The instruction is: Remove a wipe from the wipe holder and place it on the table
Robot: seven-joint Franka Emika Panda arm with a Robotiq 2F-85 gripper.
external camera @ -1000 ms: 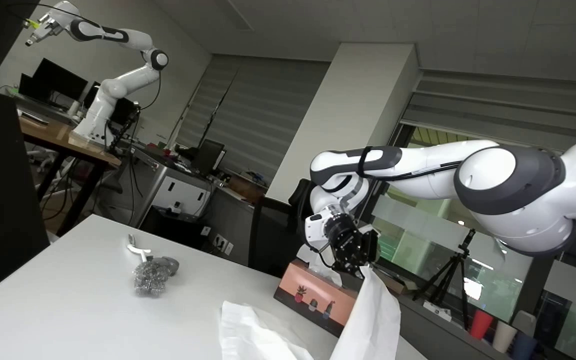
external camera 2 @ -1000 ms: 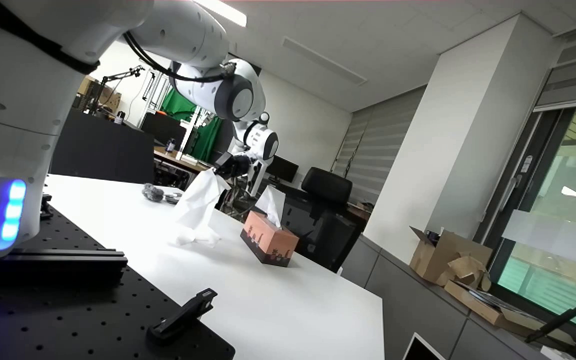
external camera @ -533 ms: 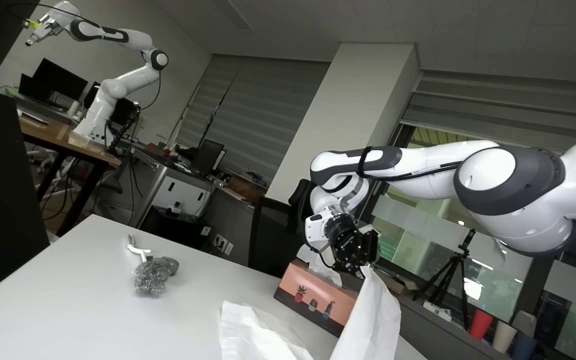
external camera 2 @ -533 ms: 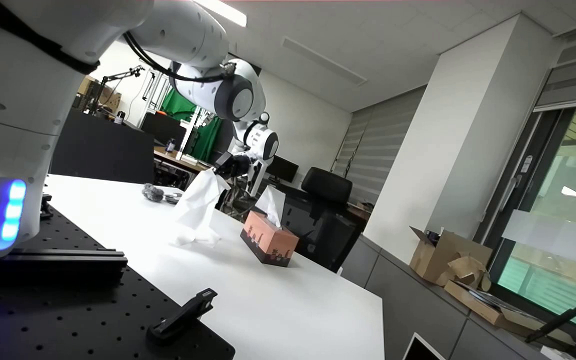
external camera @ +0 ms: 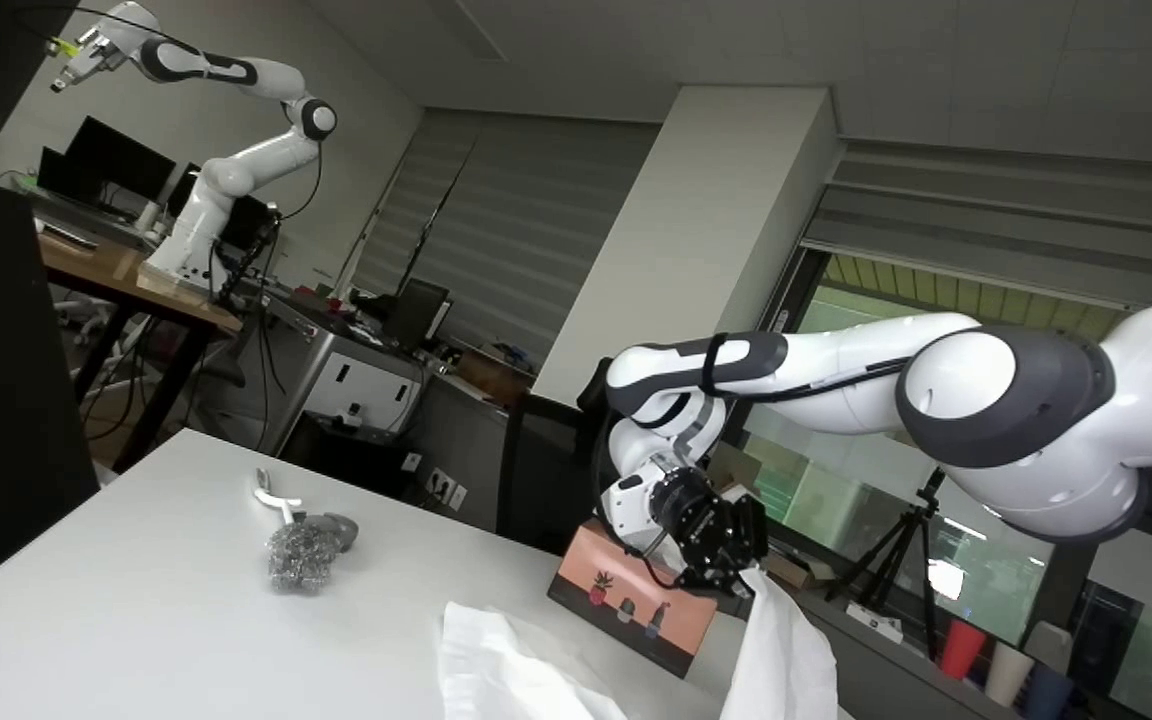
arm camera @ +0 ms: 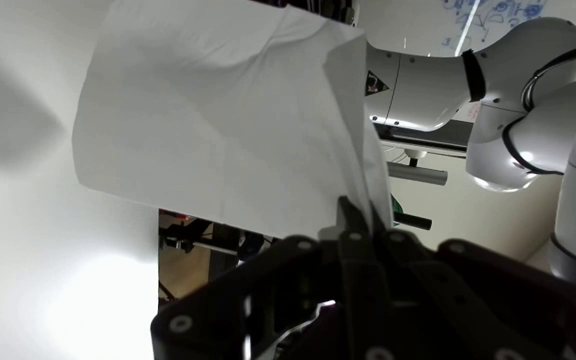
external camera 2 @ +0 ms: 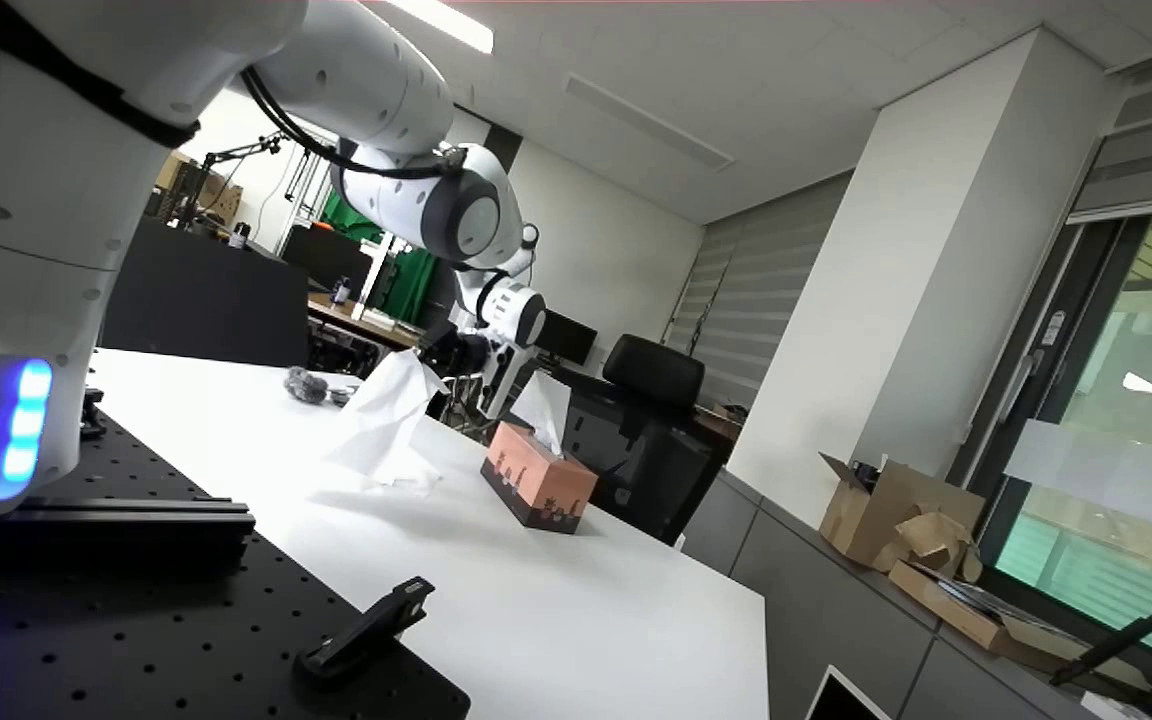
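My gripper (external camera: 744, 582) is shut on a white wipe (external camera: 784, 655), pinched near its upper end. The wipe hangs down in both exterior views (external camera 2: 386, 405) and spreads wide in the wrist view (arm camera: 218, 120), where the fingertips (arm camera: 363, 212) close on its folds. Whether its lower edge touches the white table (external camera 2: 576, 610) I cannot tell. The wipe holder (external camera: 626, 600), a salmon-and-dark box with plant prints, stands on the table beside the gripper. It also shows in an exterior view (external camera 2: 541, 475), with another wipe (external camera 2: 543, 405) sticking up from its top.
A white sheet (external camera: 516, 665) lies on the table in front of the holder. A steel-wool ball (external camera: 301, 555) with a grey and white tool lies farther along. A black clamp-like tool (external camera 2: 366, 635) sits at the corner of the perforated plate (external camera 2: 166, 660). A black chair (external camera 2: 651, 375) stands behind the table.
Over the last half second my gripper has moved lower, and the held wipe has come along, away from the holder. The holder and the lying sheet have not moved.
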